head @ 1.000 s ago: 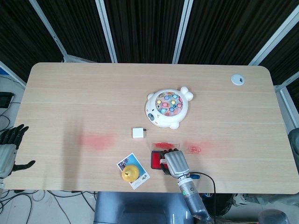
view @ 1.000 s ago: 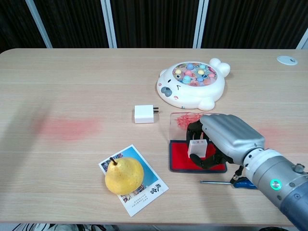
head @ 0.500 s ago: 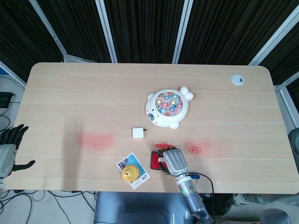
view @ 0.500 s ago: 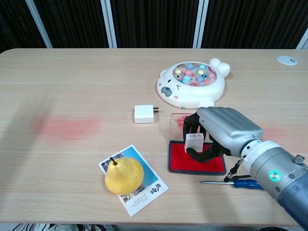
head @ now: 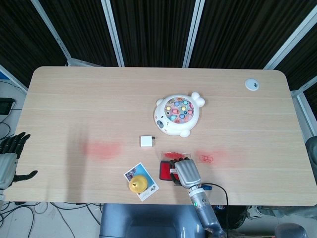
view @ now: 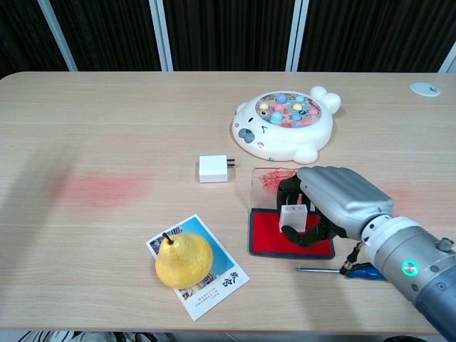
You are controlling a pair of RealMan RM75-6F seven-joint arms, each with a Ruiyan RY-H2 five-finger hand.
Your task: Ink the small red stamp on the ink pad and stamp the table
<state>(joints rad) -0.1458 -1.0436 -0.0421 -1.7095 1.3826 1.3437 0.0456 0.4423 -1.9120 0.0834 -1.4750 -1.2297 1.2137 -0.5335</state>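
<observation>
My right hand (view: 335, 203) (head: 184, 172) grips the small red stamp (view: 293, 216), whose white body shows between thumb and fingers. The stamp is over the red ink pad (view: 267, 233) (head: 165, 170) near the table's front edge; whether it touches the pad I cannot tell. The pad's clear lid (view: 269, 178) lies just behind it. In the head view the stamp shows at the fingers' left side. My left hand (head: 9, 157) hangs off the table's left edge, fingers spread and holding nothing.
A white fishing-game toy (view: 286, 124) stands behind the pad. A white charger (view: 212, 169) lies left of the pad. A yellow pear (view: 184, 259) sits on a photo card (view: 221, 280). A blue-handled screwdriver (view: 356, 271) lies by my right wrist. Red smears (view: 103, 189) mark the table.
My right hand lifted the stamp slightly half a second ago, then came back down and a little right over the ink pad. The left hand has not moved.
</observation>
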